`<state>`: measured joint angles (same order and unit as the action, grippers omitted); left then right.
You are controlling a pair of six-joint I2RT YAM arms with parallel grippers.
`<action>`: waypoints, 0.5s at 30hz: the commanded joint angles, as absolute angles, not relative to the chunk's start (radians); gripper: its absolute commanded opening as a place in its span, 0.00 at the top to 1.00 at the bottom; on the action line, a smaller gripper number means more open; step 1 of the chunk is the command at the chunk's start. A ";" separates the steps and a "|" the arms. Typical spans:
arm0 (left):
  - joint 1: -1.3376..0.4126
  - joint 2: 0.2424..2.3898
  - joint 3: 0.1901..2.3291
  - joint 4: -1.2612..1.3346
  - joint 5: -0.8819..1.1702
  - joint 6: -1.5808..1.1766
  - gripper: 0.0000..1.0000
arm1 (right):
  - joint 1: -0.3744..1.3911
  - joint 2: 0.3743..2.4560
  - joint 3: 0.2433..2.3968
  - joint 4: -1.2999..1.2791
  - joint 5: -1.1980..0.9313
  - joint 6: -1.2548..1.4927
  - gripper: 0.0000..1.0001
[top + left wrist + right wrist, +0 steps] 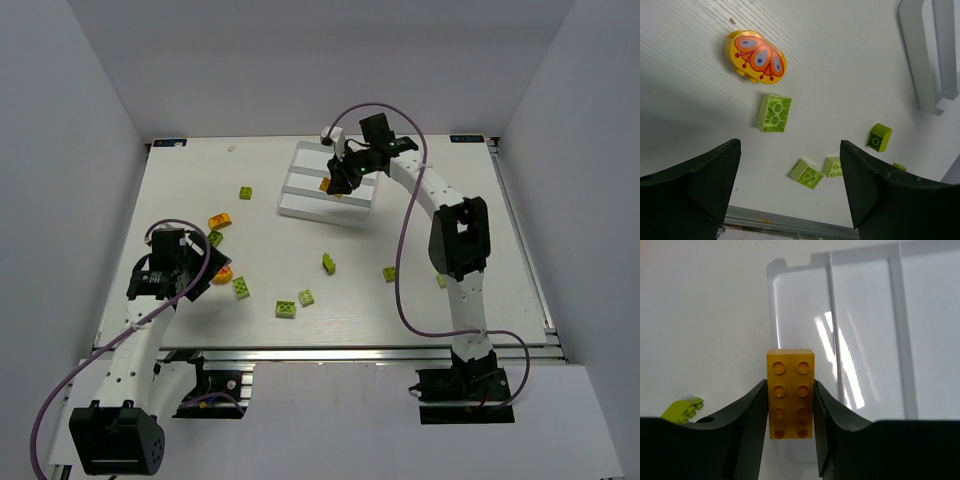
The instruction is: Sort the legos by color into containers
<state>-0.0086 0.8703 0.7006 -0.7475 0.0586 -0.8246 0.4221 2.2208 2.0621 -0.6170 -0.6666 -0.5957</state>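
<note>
My right gripper is shut on an orange two-by-four lego and holds it above the end of an outer slot of the white three-slot tray. In the top view that gripper hovers over the tray. My left gripper is open and empty above the table. Ahead of it lie a rounded orange lego with a butterfly print and a lime green lego. In the top view the left gripper is at the table's left side.
Lime green legos are scattered over the table's middle and far left. An orange lego lies left of the tray. The table's near edge shows just below the left gripper's fingers.
</note>
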 commanded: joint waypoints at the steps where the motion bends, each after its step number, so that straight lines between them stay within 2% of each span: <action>1: -0.009 0.835 0.715 -0.741 0.035 -0.839 0.10 | 0.419 2.269 2.097 -0.557 -0.601 -0.468 0.95; 5: -0.009 0.793 0.692 -0.762 0.029 -0.851 0.10 | 0.433 2.301 2.085 -0.557 -0.565 -0.512 0.88; 8: -0.009 0.779 0.677 -0.765 0.037 -0.853 0.10 | 0.440 2.307 2.074 -0.560 -0.548 -0.546 0.79; 9: -0.009 0.778 0.670 -0.765 0.041 -0.853 0.10 | 0.443 2.310 2.069 -0.561 -0.539 -0.557 0.72; 12: -0.009 0.778 0.658 -0.765 0.052 -0.859 0.10 | 0.449 2.316 2.060 -0.577 -0.538 -0.578 0.62; 15: -0.009 0.781 0.654 -0.759 0.054 -0.862 0.10 | 0.456 2.312 2.034 -0.587 -0.540 -0.592 0.55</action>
<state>-0.0086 0.7883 0.6605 -0.7597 0.0486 -0.8528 0.4442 2.3344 2.0575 -0.5903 -0.5423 -0.5613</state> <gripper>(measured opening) 0.900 0.444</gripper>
